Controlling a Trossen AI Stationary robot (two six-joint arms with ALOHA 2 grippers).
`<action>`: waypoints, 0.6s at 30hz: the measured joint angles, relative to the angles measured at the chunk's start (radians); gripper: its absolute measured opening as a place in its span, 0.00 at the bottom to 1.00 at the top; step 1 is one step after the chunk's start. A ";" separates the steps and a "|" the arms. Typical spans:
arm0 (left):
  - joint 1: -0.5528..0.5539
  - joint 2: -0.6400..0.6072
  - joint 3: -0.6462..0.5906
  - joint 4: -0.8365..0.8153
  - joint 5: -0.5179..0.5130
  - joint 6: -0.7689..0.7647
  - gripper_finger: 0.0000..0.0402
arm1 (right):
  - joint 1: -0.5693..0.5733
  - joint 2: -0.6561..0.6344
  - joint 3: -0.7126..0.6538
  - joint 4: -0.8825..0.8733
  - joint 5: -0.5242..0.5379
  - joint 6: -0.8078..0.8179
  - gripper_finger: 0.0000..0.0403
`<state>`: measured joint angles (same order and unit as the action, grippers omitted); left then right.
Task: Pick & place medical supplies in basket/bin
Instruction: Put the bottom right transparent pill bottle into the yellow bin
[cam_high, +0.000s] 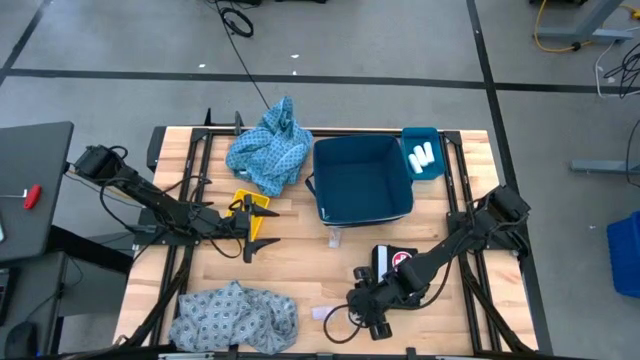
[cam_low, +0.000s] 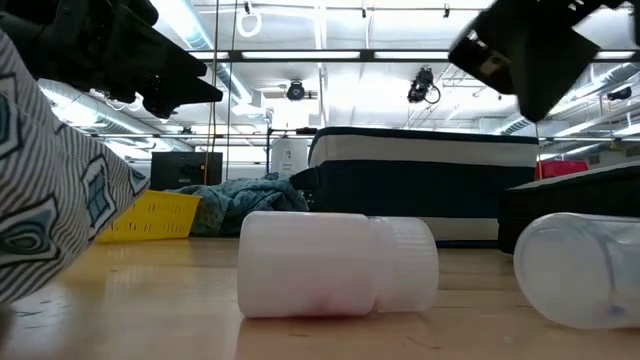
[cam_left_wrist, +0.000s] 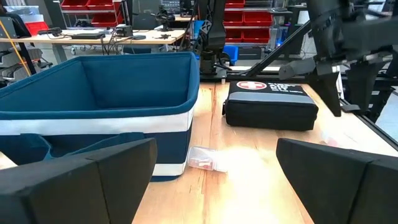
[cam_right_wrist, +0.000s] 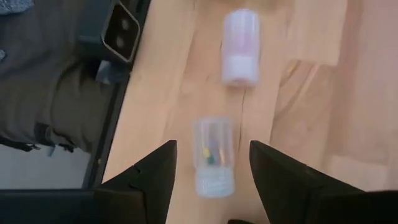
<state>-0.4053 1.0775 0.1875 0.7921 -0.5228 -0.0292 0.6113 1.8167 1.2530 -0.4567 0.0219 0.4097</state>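
Two clear cylindrical vials (cam_right_wrist: 212, 155), smooth wooden table (cam_right_wrist: 311, 93)

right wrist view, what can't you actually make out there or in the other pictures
- Small clear plastic vial between the open right gripper fingers: coloured contents blurred, right wrist view.
- Deep blue fabric basket: its floor is hidden by its own wall in the left wrist view.
- Black first-aid pouch: partly covered by the right arm, high view.

teal basket (cam_high: 362, 180); light-blue patterned cloths (cam_high: 270, 150), yellow bin (cam_high: 250, 208)
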 joint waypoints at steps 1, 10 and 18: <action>0.000 0.000 0.000 0.000 0.000 0.000 0.83 | 0.005 0.006 -0.001 -0.003 -0.001 0.004 0.52; 0.000 0.000 0.000 -0.006 0.000 0.000 0.83 | 0.015 0.094 -0.001 -0.006 -0.031 0.031 0.52; 0.000 0.000 0.000 -0.005 0.000 -0.001 0.83 | 0.015 0.099 -0.001 0.002 -0.038 0.030 0.52</action>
<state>-0.4055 1.0779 0.1871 0.7870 -0.5228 -0.0299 0.6258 1.9160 1.2518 -0.4544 -0.0160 0.4399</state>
